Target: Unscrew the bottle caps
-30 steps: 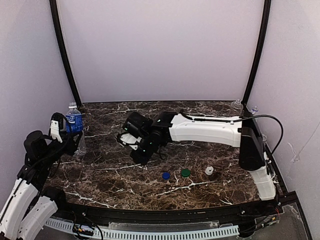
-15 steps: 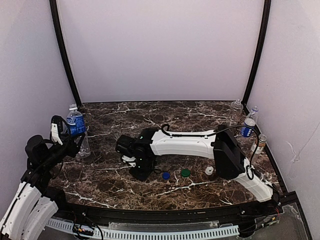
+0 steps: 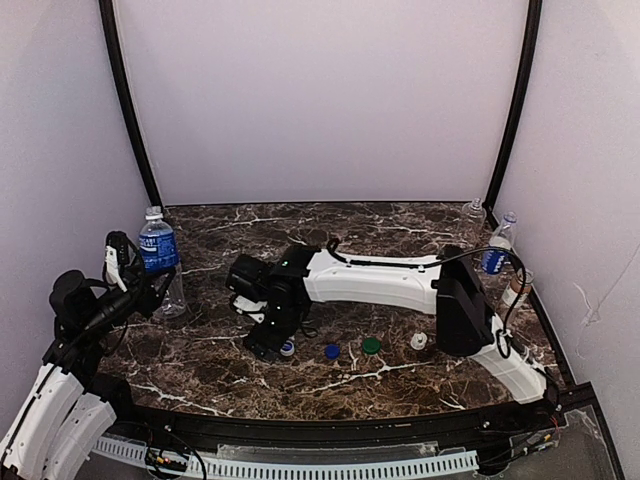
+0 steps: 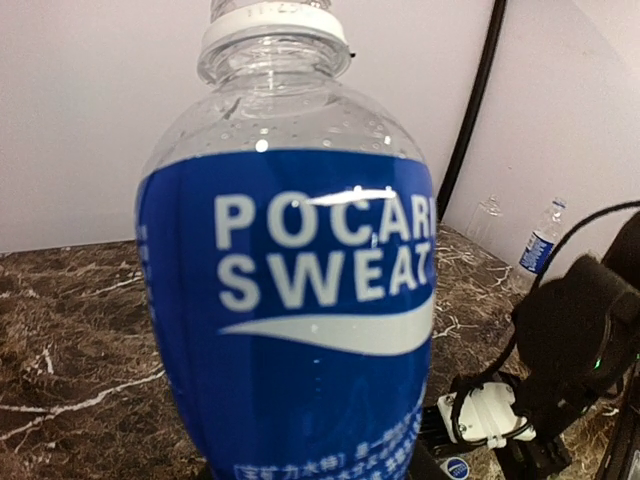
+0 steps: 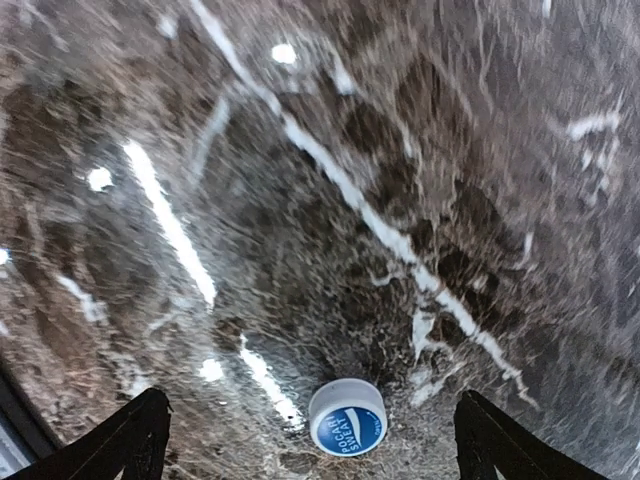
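Pocari bottle (image 4: 290, 300) is being gripped around its lower body by the left gripper (image 3: 158, 284) at the left side of the table (image 3: 220, 375), toward the back. It is being kept nearly upright, slightly tilted, with its blue label turned to the wrist camera. Its neck is bare above the white ring. Whether its base is touching the table cannot be told, and the left fingers are hidden in the wrist view.

Its cap (image 5: 347, 418), white-rimmed with a blue printed top, is lying flat on the marble. It lies between the fingers (image 5: 140, 435) of the right gripper (image 5: 310, 405), which is being held wide apart above it, touching nothing.

To the cap's right, a blue cap (image 3: 331, 351) is lying just beside it, then a green cap (image 3: 371, 345), then a white cap (image 3: 419, 341).

Along the table's right edge, well apart from both grippers, three more bottles are standing. The clear bottle (image 3: 474, 210) is in the back corner and the blue-label bottle (image 3: 497, 248) is nearer. The brown bottle (image 3: 515, 290) is nearest, just beside the right arm (image 3: 380, 280).
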`<state>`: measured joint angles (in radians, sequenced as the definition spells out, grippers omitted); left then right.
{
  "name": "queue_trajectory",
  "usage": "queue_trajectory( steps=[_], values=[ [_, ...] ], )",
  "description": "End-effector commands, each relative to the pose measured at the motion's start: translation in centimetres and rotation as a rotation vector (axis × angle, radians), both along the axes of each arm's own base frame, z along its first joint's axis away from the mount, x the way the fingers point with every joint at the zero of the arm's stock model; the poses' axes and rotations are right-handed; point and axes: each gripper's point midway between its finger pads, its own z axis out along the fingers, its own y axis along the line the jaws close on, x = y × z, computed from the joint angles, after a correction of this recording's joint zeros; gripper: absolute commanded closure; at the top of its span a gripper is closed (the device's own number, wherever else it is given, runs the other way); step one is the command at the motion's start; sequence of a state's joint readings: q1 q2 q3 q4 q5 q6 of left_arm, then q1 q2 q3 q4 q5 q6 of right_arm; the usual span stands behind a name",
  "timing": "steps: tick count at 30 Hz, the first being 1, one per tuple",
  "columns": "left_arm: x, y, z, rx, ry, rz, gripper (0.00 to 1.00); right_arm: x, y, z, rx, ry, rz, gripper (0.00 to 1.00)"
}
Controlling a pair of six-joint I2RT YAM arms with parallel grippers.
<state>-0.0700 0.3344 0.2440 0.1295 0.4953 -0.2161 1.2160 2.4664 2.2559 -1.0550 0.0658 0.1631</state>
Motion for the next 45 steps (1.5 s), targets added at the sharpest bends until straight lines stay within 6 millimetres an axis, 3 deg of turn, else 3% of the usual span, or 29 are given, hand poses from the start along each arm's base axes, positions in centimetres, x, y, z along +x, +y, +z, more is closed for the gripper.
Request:
queue_trajectory(
  steps=[1, 3, 6, 8, 11, 15, 19, 27, 36, 41, 45],
  values=[
    [-1.7, -2.2, 3.0, 0.101, -0.172, -0.168, 0.62, 0.1, 4.2, 15.5, 0.441, -0.121, 0.195, 0.02],
    [-3.5, -4.0, 4.1, 0.132, -0.230, -0.311, 0.62, -0.7, 5.1, 21.8, 0.657, -0.179, 0.298, 0.02],
    [-5.2, -5.4, 4.7, 0.149, -0.269, -0.452, 0.62, -2.4, 4.6, 29.8, 0.934, -0.247, 0.421, 0.01],
    [-6.4, -6.2, 5.0, 0.168, -0.293, -0.532, 0.62, -3.4, 4.1, 33.9, 1.094, -0.277, 0.465, 0.01],
    [-7.6, -6.9, 4.7, 0.193, -0.309, -0.613, 0.61, -4.0, 4.1, 37.7, 1.265, -0.305, 0.489, 0.01],
    [-7.8, -7.1, 5.4, 0.235, -0.357, -0.623, 0.59, -2.6, 6.2, 38.7, 1.322, -0.265, 0.414, 0.02],
    [-7.9, -7.2, 5.9, 0.239, -0.367, -0.633, 0.59, -2.2, 7.8, 38.5, 1.327, -0.220, 0.399, 0.10],
    [-7.7, -7.3, 5.5, 0.235, -0.347, -0.636, 0.58, -4.3, 9.7, 35.6, 1.306, -0.100, 0.495, 0.38],
    [-7.4, -7.3, 5.3, 0.228, -0.332, -0.622, 0.58, -4.7, 9.9, 33.0, 1.239, -0.078, 0.502, 0.42],
    [-7.3, -7.3, 5.1, 0.228, -0.334, -0.620, 0.58, -4.2, 10.1, 32.0, 1.211, -0.091, 0.478, 0.56],
    [-7.2, -7.3, 5.2, 0.225, -0.333, -0.615, 0.58, -3.8, 10.3, 31.3, 1.187, -0.102, 0.469, 0.57]
  ],
)
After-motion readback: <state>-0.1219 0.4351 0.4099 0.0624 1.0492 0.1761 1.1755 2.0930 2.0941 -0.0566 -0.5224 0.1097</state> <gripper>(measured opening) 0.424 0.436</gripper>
